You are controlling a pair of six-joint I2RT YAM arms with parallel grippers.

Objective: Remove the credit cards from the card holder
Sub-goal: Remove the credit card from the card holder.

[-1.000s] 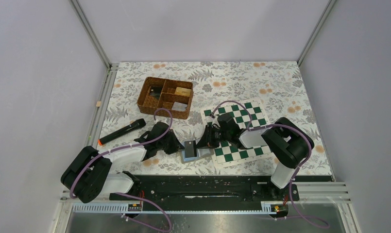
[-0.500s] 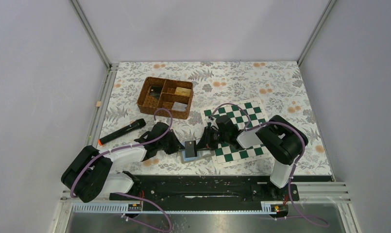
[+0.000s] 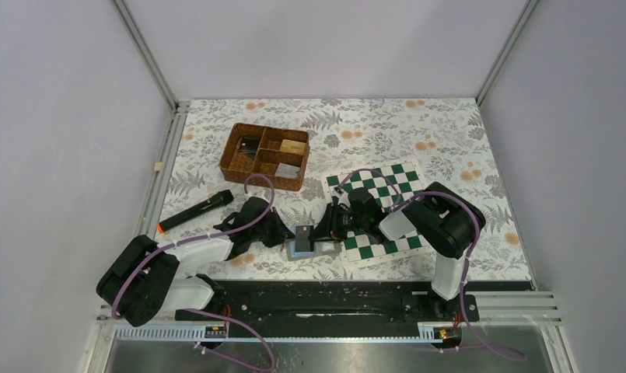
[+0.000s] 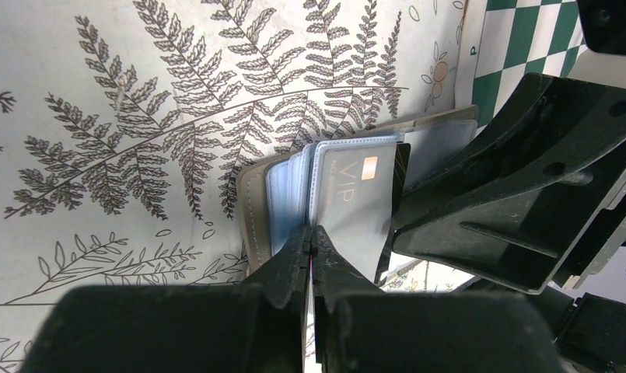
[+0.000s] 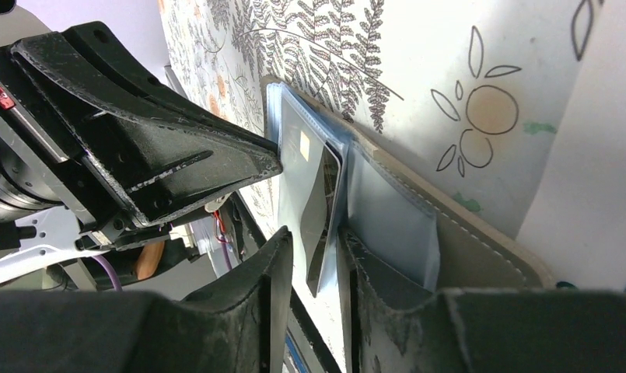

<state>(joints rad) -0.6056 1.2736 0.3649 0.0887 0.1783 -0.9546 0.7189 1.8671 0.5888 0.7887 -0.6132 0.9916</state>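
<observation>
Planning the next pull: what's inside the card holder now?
A dark VIP card in a clear sleeve, its edge sticking out. Other sleeves' contents are covered.

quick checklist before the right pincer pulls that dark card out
1. left pincer clamped on a sleeve of the card holder: ok
2. card holder open, sleeves fanned up: ok
3. dark card sticking out of its sleeve: ok
4. right pincer fingers either side of the dark card: ok
5. right pincer closed on it: not ok, a gap shows
6. more cards in the other sleeves: cannot tell
</observation>
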